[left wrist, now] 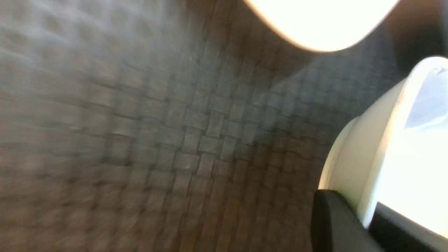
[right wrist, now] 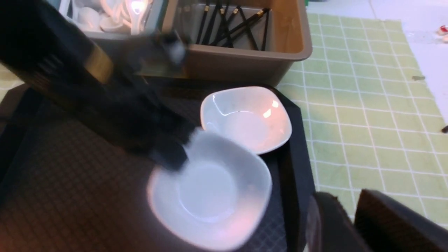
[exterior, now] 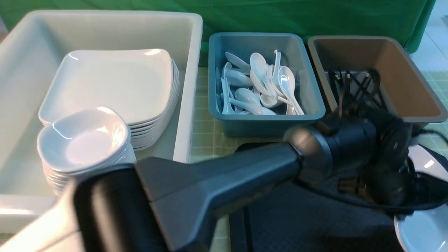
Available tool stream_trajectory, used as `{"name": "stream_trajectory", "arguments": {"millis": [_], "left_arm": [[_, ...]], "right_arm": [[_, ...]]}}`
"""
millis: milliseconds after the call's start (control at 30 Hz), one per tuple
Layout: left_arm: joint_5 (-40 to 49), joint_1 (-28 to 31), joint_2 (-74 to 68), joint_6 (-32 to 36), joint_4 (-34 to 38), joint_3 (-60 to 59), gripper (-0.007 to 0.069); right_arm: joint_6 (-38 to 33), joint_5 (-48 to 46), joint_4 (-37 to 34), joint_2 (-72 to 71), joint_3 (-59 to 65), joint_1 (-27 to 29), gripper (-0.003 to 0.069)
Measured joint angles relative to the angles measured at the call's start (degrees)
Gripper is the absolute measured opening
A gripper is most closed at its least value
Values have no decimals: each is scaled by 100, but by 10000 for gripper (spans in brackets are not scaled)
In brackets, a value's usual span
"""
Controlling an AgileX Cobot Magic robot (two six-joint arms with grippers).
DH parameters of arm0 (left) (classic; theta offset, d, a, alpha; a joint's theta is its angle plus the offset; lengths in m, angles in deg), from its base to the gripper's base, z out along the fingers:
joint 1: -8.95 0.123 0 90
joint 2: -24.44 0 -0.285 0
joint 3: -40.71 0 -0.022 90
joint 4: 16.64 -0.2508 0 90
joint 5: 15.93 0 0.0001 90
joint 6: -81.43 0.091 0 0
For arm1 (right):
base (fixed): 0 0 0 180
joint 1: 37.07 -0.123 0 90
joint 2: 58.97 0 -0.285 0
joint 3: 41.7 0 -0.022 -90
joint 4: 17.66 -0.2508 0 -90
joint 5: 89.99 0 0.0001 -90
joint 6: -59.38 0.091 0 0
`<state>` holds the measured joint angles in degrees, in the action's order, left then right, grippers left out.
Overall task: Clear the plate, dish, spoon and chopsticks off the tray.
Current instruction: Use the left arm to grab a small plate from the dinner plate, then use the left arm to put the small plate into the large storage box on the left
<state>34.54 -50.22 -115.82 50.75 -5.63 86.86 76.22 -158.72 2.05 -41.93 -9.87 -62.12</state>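
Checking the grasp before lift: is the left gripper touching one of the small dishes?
Touching. The left wrist view shows the dish rim pinched between the left gripper's black fingers.
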Motion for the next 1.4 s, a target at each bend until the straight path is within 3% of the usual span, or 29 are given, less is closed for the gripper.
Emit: {"name": "stream_trajectory", "arguments": {"millis": [300,400,533,933,1133,1400], "left_arm": [[1394,862,2059,665,-943,0,8],[1831,1677,2943,726,-1328,-118,8],[1871,2732,3798,860,-1003,-593,8],[1771,5877,5715,1143,-267,-4209,8],[917,6595,5820,1143,159,-5487,8],[308,6788,5825,1145,393,-6257,8]], "right_arm": [[0,75,45,0,0,0,134],[0,390,61,0,5,0,137],[0,758,61,0,5,0,137],[0,1282,66,0,5,0,137],[0,1422,66,0,5,0,137],[4,1507,66,0,5,0,137]]}}
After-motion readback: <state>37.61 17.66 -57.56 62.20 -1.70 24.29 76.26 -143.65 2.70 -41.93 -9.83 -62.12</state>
